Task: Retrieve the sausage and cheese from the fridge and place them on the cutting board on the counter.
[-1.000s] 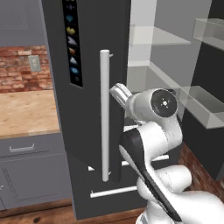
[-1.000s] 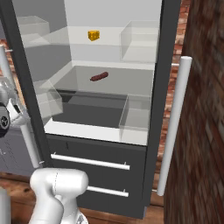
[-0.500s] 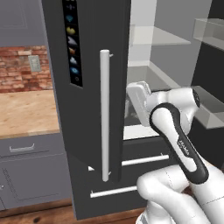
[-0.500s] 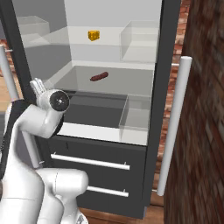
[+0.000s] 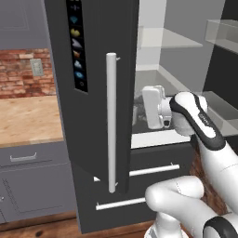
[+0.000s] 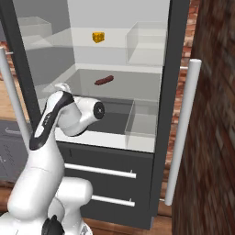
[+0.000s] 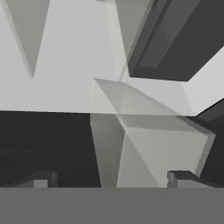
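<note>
Tan wood-grain counter (image 5: 28,118) lies at 9 o'clock of the left base view, beside the dark fridge (image 5: 100,69) door. White arm reaches into the open fridge, its gripper (image 7: 109,178) spread wide and holding nothing (finger tips far apart in the hand view). Sausage (image 6: 103,81) rests on a glass shelf at 12 o'clock of the wrist in the right base view, cheese (image 6: 98,37) a shelf higher.

Red brick wall (image 5: 21,74) with a grey outlet plate (image 5: 36,67) — grey cabinets (image 5: 32,186) with silver handles below
</note>
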Tool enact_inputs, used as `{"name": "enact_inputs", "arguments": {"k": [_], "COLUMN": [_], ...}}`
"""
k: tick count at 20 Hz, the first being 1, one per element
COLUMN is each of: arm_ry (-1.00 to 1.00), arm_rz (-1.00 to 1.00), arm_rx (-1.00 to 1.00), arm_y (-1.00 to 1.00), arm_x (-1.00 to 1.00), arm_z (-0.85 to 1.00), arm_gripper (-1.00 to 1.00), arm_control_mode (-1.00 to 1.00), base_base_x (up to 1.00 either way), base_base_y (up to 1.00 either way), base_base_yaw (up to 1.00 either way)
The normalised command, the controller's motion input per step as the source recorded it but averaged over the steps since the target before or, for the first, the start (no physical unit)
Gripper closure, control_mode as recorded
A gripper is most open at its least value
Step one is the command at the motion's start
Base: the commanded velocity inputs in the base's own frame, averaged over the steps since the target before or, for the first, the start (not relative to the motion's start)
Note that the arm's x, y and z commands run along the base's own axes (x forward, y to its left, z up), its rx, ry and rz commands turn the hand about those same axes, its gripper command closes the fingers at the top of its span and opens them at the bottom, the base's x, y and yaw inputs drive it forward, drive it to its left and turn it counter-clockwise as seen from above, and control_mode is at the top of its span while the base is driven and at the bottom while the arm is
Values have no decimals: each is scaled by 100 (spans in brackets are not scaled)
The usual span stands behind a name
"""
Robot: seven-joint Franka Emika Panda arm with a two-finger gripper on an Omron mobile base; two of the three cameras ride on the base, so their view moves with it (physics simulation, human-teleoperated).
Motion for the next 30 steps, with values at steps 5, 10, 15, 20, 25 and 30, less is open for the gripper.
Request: {"name": "enact_inputs", "arguments": {"k": [5,10,15,20,25,30], "arm_ry": [6,0,0,-4,-13,-24], "arm_rz": [15,18,22,20,17,20], "arm_rx": [0,0,0,0,0,0], "arm_y": [-29,-9,0,35,80,77], "arm_x": [43,64,57,16,-29,-94], "arm_z": [-2,-21,-56,-28,-18,-2], "arm_gripper": [-100,-100,-100,-100,-100,-100], "arm_control_mode": [-100,-100,-100,-100,-100,-100], "base_base_x": [0,0,0,0,0,0], "base_base_y": [0,0,0,0,0,0], "base_base_yaw": [0,0,0,0,0,0]}}
